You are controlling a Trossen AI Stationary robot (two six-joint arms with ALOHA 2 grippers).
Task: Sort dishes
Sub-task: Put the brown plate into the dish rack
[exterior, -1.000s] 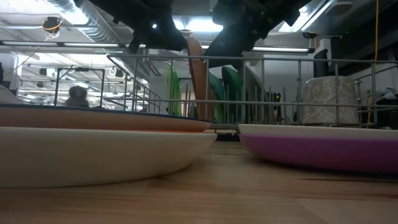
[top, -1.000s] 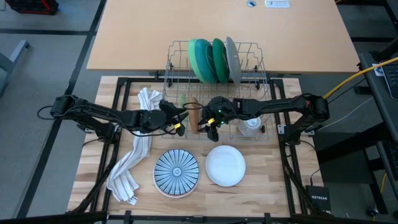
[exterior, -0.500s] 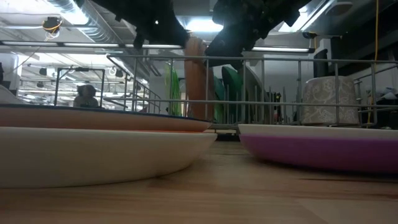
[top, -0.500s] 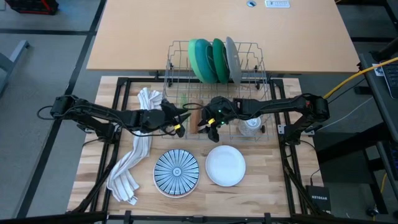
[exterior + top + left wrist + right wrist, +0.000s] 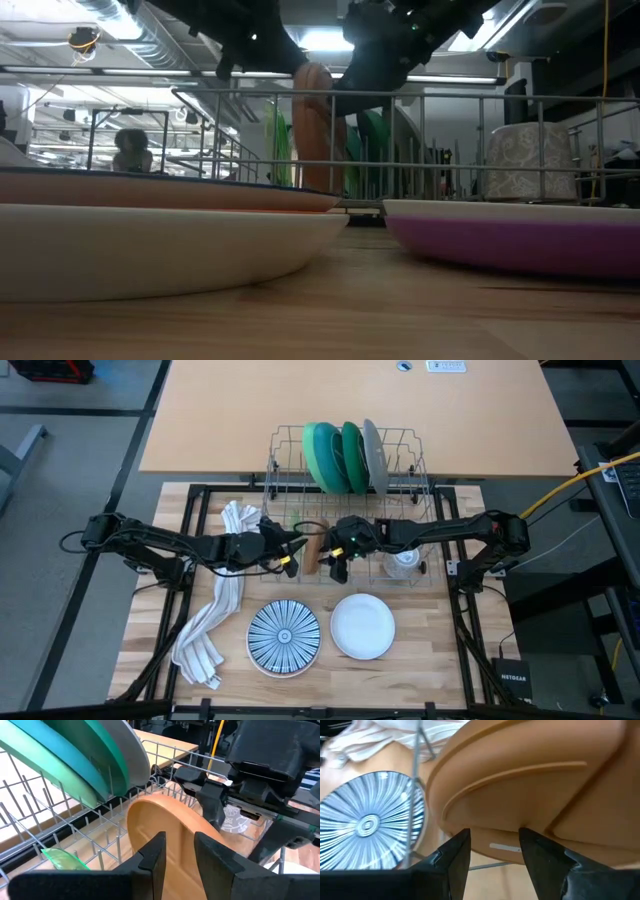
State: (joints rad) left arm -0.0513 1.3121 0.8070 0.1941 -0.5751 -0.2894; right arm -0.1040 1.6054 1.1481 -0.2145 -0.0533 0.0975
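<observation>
Both my arms reach inward to meet mid-table. My left gripper (image 5: pixel 292 546) has its fingers (image 5: pixel 150 857) closed on a rim; my right gripper (image 5: pixel 334 563) stands spread, just beside.

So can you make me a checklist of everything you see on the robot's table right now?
Surface: wooden table, mostly bare at front.
Job's things: orange plate upright in the wire rack; green, teal and grey plates racked behind; striped plate and white plate flat on the table.
Clutter: white towel; glass cup.
Grippers: left gripper pinches the orange plate's rim; right gripper open beside it.
Cables: yellow cable at right.
Surroundings: a person far behind.
</observation>
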